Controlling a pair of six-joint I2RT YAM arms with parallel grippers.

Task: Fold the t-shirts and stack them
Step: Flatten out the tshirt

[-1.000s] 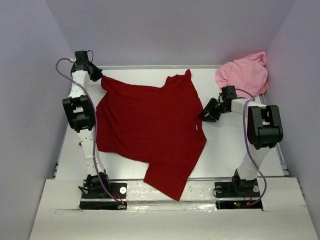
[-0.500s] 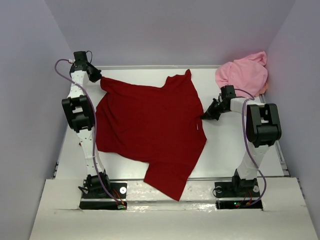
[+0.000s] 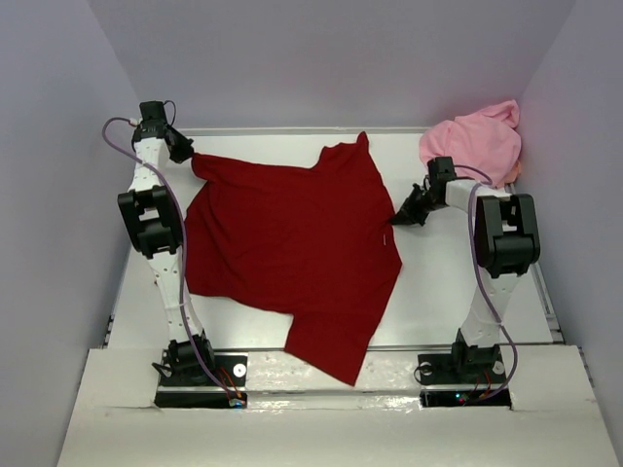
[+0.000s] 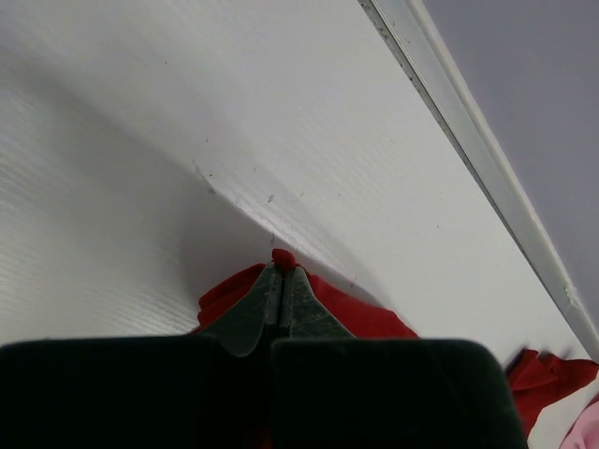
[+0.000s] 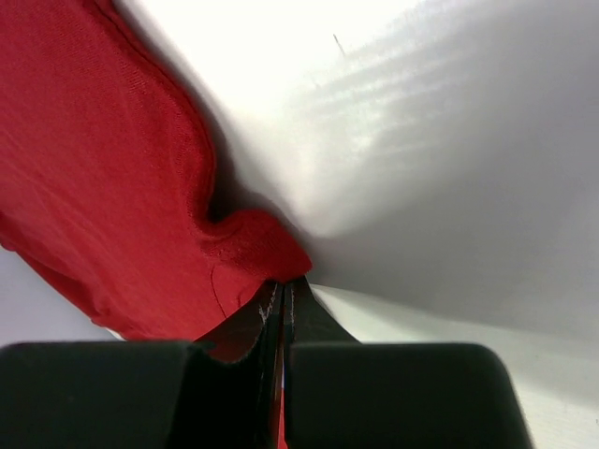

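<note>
1. Top view: the left gripper (image 3: 187, 154) is pinching the far-left corner of the dark red t-shirt (image 3: 292, 243), and the right gripper (image 3: 397, 218) is pinching its right edge. Over the last second the right one has been creeping toward the far side. The shirt's near tip, which is lying over the near edge of the table (image 3: 458, 282), is drawing back a little. The light pink t-shirt (image 3: 474, 144) is lying bunched in the far-right corner, apart from both arms. I judge the red one is being dragged out flat before any fold.
2. Left wrist view: the jaws are clamping together on a small tuft of red cloth, close over the white surface.
3. Right wrist view: the jaws are gripping a rolled red edge, with the cloth draping away to the left.
</note>
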